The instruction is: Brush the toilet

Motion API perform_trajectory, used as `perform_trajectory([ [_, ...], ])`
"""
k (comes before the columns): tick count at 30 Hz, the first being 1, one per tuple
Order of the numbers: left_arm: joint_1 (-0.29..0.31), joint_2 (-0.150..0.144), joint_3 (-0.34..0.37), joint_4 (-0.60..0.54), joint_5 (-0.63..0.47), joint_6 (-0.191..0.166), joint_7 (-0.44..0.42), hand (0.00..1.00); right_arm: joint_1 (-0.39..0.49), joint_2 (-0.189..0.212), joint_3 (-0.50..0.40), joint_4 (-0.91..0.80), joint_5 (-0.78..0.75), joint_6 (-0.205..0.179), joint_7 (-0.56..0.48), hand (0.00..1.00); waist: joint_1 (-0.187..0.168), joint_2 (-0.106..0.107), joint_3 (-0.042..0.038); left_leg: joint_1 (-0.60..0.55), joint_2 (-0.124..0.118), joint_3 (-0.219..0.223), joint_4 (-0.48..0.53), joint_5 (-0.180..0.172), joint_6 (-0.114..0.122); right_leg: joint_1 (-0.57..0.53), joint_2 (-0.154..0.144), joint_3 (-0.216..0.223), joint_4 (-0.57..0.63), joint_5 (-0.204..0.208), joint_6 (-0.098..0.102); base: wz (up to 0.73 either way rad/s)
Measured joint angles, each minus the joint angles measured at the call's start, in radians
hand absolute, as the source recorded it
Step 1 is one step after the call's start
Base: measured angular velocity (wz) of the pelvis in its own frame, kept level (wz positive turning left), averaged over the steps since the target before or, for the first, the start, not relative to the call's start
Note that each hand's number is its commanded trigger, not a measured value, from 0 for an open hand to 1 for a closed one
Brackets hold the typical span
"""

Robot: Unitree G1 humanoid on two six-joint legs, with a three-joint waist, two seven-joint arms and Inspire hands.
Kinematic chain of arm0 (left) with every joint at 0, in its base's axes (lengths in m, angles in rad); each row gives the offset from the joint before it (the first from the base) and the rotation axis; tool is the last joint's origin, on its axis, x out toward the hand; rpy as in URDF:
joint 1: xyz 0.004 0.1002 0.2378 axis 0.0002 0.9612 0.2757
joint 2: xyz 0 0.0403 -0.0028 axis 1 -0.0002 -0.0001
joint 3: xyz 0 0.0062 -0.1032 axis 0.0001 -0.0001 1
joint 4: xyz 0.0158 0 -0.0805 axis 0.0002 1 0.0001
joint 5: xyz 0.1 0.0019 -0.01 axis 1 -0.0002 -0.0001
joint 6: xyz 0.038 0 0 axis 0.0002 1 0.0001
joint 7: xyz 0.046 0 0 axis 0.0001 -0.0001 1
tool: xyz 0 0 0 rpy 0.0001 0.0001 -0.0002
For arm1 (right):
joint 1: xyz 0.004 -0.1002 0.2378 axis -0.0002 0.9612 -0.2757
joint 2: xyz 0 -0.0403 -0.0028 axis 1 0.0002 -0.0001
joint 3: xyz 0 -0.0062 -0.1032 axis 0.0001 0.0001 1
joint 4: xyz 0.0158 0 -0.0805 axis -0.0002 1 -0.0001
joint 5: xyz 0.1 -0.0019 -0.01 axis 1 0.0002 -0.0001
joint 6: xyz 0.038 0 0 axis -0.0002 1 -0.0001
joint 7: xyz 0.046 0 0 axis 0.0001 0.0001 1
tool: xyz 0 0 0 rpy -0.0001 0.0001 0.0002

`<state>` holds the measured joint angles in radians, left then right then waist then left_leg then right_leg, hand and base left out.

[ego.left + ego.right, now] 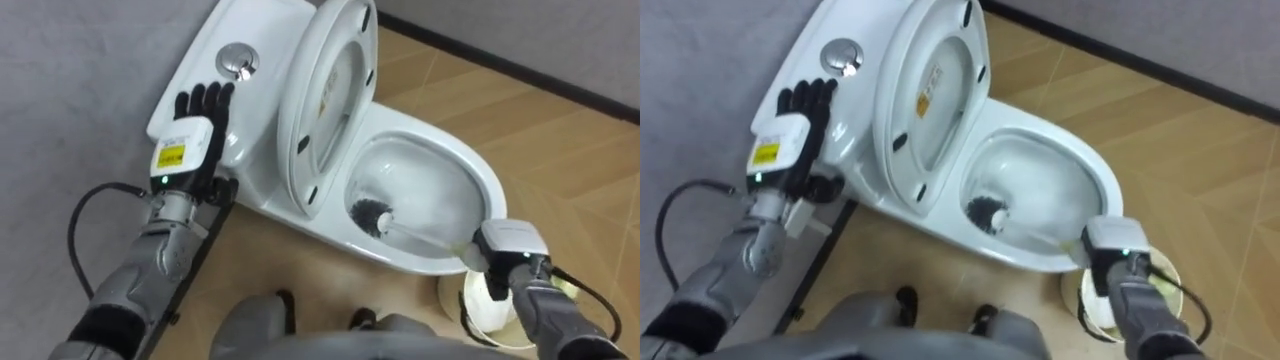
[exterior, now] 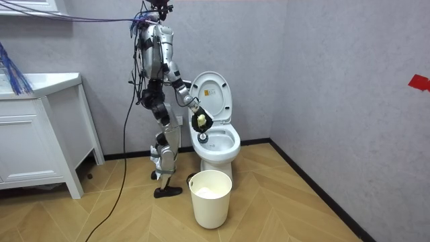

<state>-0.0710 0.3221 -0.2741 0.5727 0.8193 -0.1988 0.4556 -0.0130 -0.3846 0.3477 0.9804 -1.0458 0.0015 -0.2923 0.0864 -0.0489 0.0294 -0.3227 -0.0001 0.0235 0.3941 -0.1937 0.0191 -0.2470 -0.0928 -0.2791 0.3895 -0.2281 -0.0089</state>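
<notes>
Holding brush (rt hand), in bowl

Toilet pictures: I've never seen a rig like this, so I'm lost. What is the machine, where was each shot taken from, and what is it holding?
The machine is a humanoid robot on two legs with two arms, each ending in a fingered hand. It stands at a toilet whose lid is up.

The two close pictures come from the twin camera eyes on its head, looking down, so they show nearly the same thing. The room view comes from a separate camera standing a few metres off.

The left hand lies over the tank with its fingers straight, holding nothing. The right hand grips a brush, whose dark head is down in the bowl.

A white bucket stands on the wooden floor in front of the toilet.
</notes>
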Motion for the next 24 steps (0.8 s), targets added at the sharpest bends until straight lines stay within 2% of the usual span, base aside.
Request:
perform_trajectory([
  [1, -0.023, 0.012, -0.01, 0.005, -0.002, 0.001, 0.006, 0.0, -0.029, -0.016, 0.024, 0.015, 0.001, 0.001, -0.005, 1.0, 0.002, 0.002, 0.0059, -0.039, 0.004, 0.0, 0.027, 0.0, 0.0, -0.039, -0.002, -0.001, 0.03, -0.003, -0.005, 0.07],
  [2, -0.041, 0.018, -0.015, 0.007, -0.003, 0.002, 0.009, 0.0, -0.045, -0.023, 0.03, 0.029, 0.004, 0.001, -0.012, 1.0, 0.002, 0.003, 0.0065, -0.062, 0.005, -0.001, 0.042, 0.0, 0.0, -0.06, -0.004, -0.005, 0.044, -0.004, -0.007, 0.07],
  [5, -0.108, 0.046, -0.049, 0.007, -0.003, 0.018, 0.022, 0.0, -0.125, -0.082, 0.091, 0.075, 0.031, 0.004, -0.035, 1.0, 0.004, 0.025, 0.0111, -0.176, 0.003, -0.013, 0.116, -0.009, 0.001, -0.169, -0.017, -0.011, 0.12, -0.019, -0.017, 0.04],
  [7, -0.139, 0.063, -0.068, 0.006, -0.003, 0.018, 0.038, 0.0, -0.156, -0.12, 0.115, 0.077, 0.062, 0.002, -0.043, 1.0, 0.005, 0.035, 0.0112, -0.233, 0.0, -0.018, 0.143, -0.006, 0.005, -0.228, -0.029, -0.018, 0.156, -0.021, -0.019, 0.04],
  [9, -0.165, 0.069, -0.085, 0.005, -0.004, 0.023, 0.046, 0.0, -0.197, -0.137, 0.135, 0.108, 0.088, 0.005, -0.04, 1.0, 0.008, 0.047, 0.0121, -0.277, -0.001, -0.023, 0.166, -0.003, 0.007, -0.27, -0.036, -0.022, 0.182, -0.019, -0.023, 0.08],
  [11, -0.186, 0.076, -0.1, -0.003, -0.004, 0.026, 0.069, 0.0, -0.236, -0.157, 0.145, 0.119, 0.106, 0.011, -0.032, 1.0, 0.019, 0.063, 0.0136, -0.329, 0.0, -0.028, 0.185, 0.001, 0.008, -0.322, -0.042, -0.026, 0.204, -0.019, -0.026, 0.03],
  [12, -0.208, 0.083, -0.116, -0.013, -0.004, 0.028, 0.088, 0.0, -0.263, -0.176, 0.153, 0.123, 0.117, 0.015, -0.031, 1.0, 0.03, 0.071, 0.0178, -0.369, -0.005, -0.028, 0.193, 0.008, 0.009, -0.364, -0.046, -0.025, 0.22, -0.017, -0.029, 0.05],
  [14, -0.244, 0.091, -0.133, -0.033, -0.004, 0.03, 0.124, 0.0, -0.337, -0.209, 0.177, 0.148, 0.144, 0.016, -0.032, 1.0, 0.052, 0.087, 0.0207, -0.451, -0.011, -0.028, 0.217, 0.021, 0.01, -0.455, -0.064, -0.021, 0.269, -0.019, -0.036, 0.07],
  [16, -0.277, 0.092, -0.154, -0.032, -0.01, 0.028, 0.153, 0.0, -0.392, -0.225, 0.201, 0.155, 0.169, 0.022, -0.032, 1.0, 0.063, 0.098, 0.0267, -0.497, -0.013, -0.028, 0.241, 0.022, 0.01, -0.502, -0.079, -0.022, 0.304, -0.026, -0.042, 0.1],
  [20, -0.334, 0.093, -0.173, -0.039, -0.009, 0.029, 0.224, 0.0, -0.506, -0.22, 0.21, 0.155, 0.221, 0.024, -0.041, 1.0, 0.095, 0.105, 0.0308, -0.594, -0.014, -0.03, 0.267, 0.031, 0.004, -0.601, -0.083, -0.025, 0.351, -0.036, -0.054, 0.1],
  [24, -0.374, 0.096, -0.182, -0.036, -0.02, 0.033, 0.28, 0.0, -0.58, -0.221, 0.22, 0.187, 0.225, 0.062, -0.042, 1.0, 0.107, 0.093, 0.039, -0.648, -0.016, -0.03, 0.287, 0.037, -0.002, -0.662, -0.098, -0.023, 0.394, -0.046, -0.067, 0.07],
])
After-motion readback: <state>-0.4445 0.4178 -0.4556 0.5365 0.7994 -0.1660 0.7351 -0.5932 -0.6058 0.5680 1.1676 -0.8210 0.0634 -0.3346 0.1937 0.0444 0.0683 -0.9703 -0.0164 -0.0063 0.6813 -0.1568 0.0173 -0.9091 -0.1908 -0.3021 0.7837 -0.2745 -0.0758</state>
